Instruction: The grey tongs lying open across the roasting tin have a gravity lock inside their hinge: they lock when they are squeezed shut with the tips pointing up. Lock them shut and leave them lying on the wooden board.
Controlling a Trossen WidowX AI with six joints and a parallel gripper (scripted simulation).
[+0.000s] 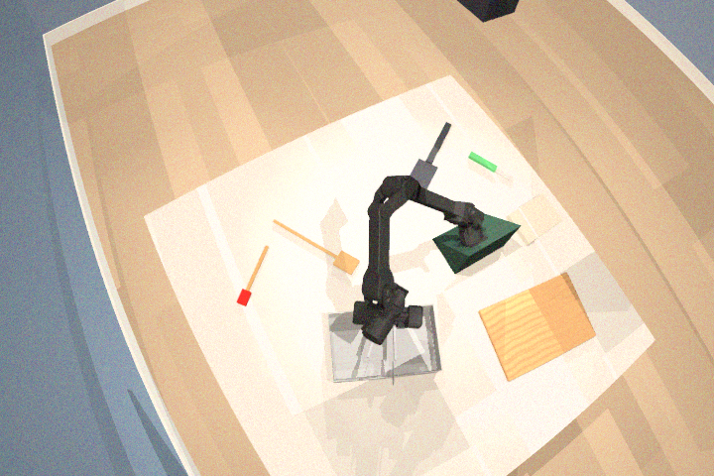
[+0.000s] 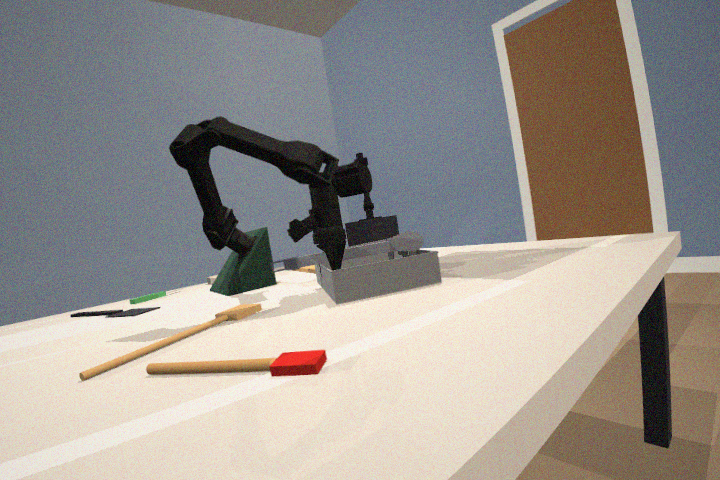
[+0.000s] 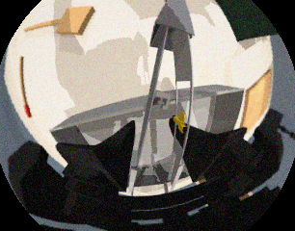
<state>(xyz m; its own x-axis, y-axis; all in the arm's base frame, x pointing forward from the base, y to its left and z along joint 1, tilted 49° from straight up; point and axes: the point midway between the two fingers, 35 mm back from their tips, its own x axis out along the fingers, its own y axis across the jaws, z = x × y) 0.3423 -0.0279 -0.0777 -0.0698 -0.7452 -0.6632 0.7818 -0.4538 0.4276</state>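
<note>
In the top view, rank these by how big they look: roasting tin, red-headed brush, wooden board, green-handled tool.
Largest to smallest, top view:
1. Roasting tin and wooden board: too alike to rank
2. Red-headed brush
3. Green-handled tool

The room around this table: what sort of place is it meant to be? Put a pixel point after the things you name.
Probably a kitchen-like indoor workspace, though the bare blue walls and brown door (image 2: 579, 130) could suit any room. The cooking hints are the grey roasting tin (image 1: 437, 344) (image 2: 389, 278) (image 3: 227, 108) and the wooden board (image 1: 537, 328) (image 3: 257, 100).
</note>
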